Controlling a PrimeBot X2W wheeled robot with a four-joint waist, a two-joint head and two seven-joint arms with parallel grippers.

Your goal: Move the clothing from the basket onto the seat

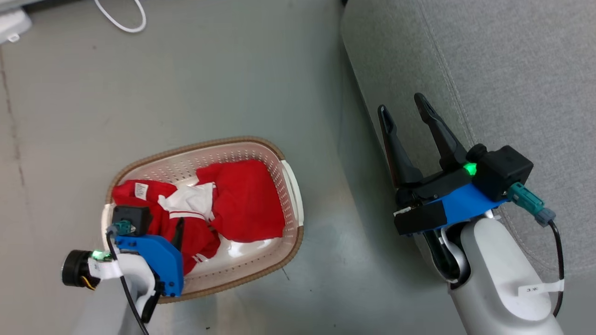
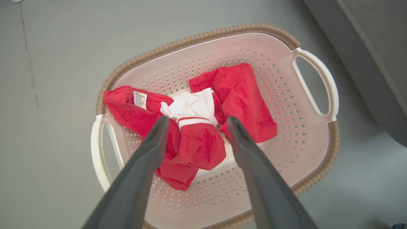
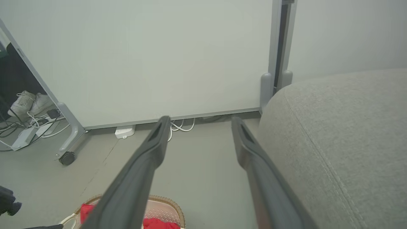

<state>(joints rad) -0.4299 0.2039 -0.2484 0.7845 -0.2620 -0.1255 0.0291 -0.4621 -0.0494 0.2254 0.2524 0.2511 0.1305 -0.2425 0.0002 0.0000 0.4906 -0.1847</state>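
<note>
The cream perforated basket (image 1: 195,145) with a brown rim stands on the grey floor at the lower left. Inside lie the red garment with white parts and striped trim (image 1: 191,204) and, beside it, the plain red garment (image 1: 247,200). My left gripper (image 2: 197,122) hangs open well above the striped garment (image 2: 194,127), holding nothing; the plain red garment (image 2: 244,101) lies to its right inside the basket (image 2: 197,38). My right gripper (image 1: 401,104) is open and empty over the left edge of the grey seat (image 1: 512,70).
A white cable loop (image 1: 122,21) and a white power strip (image 1: 11,23) lie on the floor at the far left. The right wrist view shows a white panel wall (image 3: 159,57) on a castor (image 3: 67,158), shoes (image 3: 30,101) and cables behind it.
</note>
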